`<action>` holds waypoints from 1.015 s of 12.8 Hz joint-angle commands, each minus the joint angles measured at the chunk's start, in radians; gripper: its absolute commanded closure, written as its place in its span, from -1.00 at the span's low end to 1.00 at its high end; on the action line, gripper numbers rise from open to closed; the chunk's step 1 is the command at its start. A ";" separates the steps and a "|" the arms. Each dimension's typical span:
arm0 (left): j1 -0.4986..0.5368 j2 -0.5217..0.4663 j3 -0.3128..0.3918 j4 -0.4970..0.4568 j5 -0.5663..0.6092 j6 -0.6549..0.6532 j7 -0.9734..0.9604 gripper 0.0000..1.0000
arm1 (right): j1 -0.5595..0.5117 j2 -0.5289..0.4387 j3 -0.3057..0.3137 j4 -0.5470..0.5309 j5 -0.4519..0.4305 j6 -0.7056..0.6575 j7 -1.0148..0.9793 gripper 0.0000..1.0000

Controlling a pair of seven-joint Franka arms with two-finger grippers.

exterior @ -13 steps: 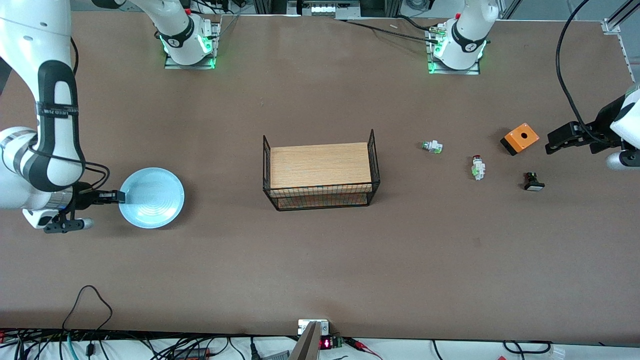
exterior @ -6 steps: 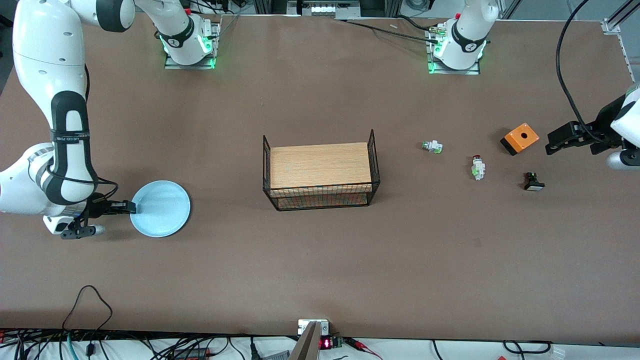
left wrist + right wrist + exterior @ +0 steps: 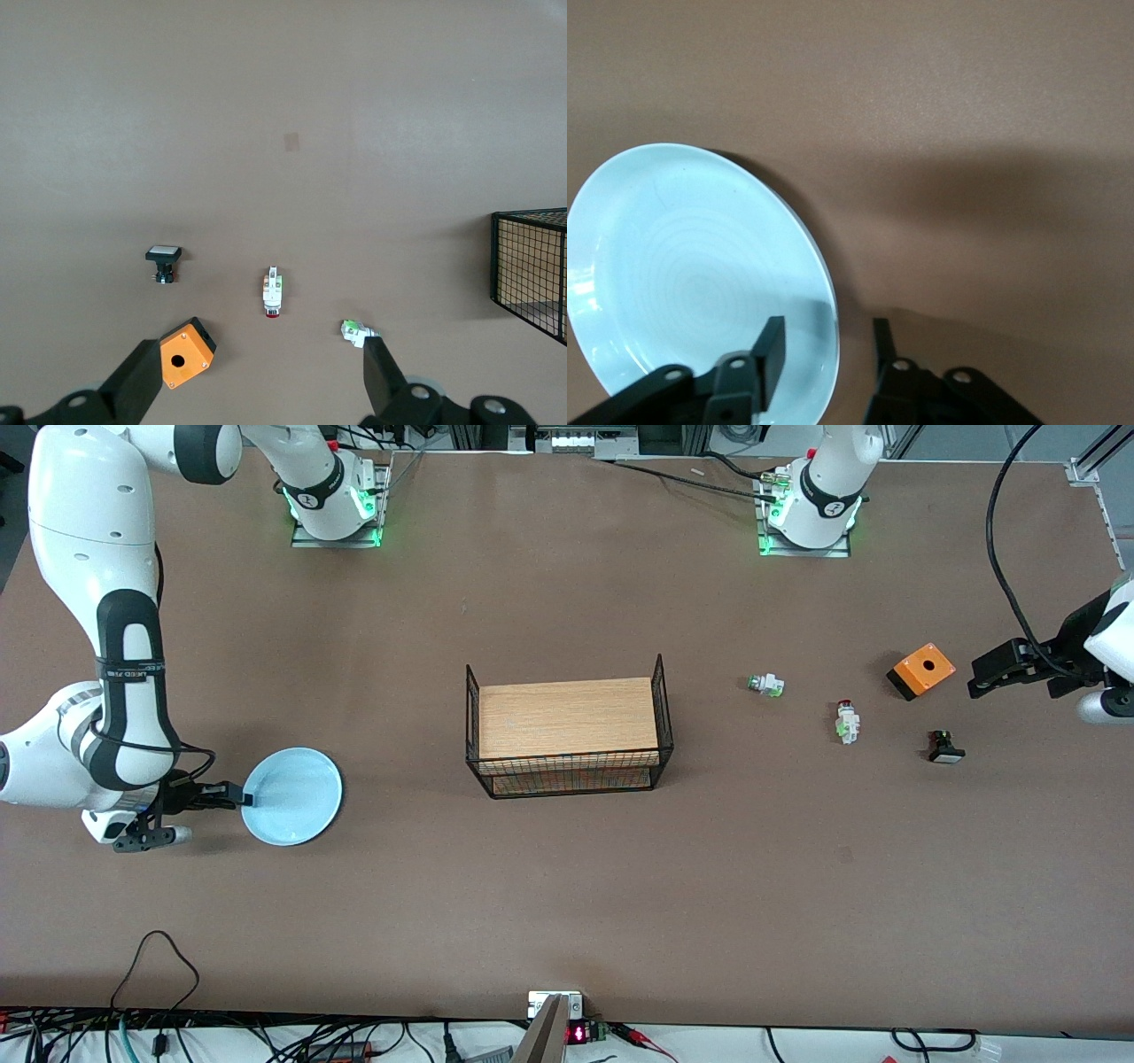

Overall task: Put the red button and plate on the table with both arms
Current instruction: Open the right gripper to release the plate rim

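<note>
I've got the right gripper point(image 3: 241, 797) at the right arm's end of the table point(image 3: 567, 886), its jaws straddling the rim of the plate point(image 3: 297, 795); in the right wrist view one finger sits over the plate's inner face and the other outside the edge, and the gap looks a touch loose, so I can't tell whether they're pinching the rim or have just let go. The plate casts only a thin shadow, so I read it as on the tabletop or very nearly there, well clear of the wire rack point(image 3: 567, 735). Over at the left arm's end, the red button point(image 3: 847, 720) lies on the table on its side, between the green-capped switch point(image 3: 766, 684) and the black switch point(image 3: 945, 747), with the orange box point(image 3: 921, 670) farther from the front camera. My left gripper point(image 3: 979, 677) hangs near the orange box, jaws spread wide and holding nothing. My judgement: the button's half looks not yet started, and the plate's half is at the release; what's left of that is opening up, if needed, and backing the right arm away.
</note>
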 commanded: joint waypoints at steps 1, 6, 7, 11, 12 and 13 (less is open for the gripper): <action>0.005 -0.024 -0.002 -0.020 -0.018 0.004 0.021 -1.00 | -0.003 -0.008 0.005 0.009 0.024 -0.011 -0.054 -1.00; 0.005 -0.024 -0.001 -0.020 -0.018 0.004 0.021 -1.00 | -0.002 -0.019 -0.008 0.164 -0.031 -0.181 -0.041 -1.00; 0.005 -0.024 -0.002 -0.020 -0.018 0.004 0.021 -1.00 | -0.003 -0.019 -0.008 0.202 -0.066 -0.203 -0.038 -1.00; 0.005 -0.025 -0.002 -0.020 -0.018 0.004 0.012 -1.00 | 0.004 -0.031 -0.063 0.351 -0.091 -0.420 0.022 -1.00; 0.005 -0.025 -0.002 -0.022 -0.018 0.002 0.011 -1.00 | 0.003 -0.029 -0.084 0.430 -0.091 -0.507 0.051 -1.00; 0.005 -0.024 -0.002 -0.022 -0.018 0.002 0.011 -1.00 | 0.001 -0.029 -0.106 0.492 -0.091 -0.574 0.056 -1.00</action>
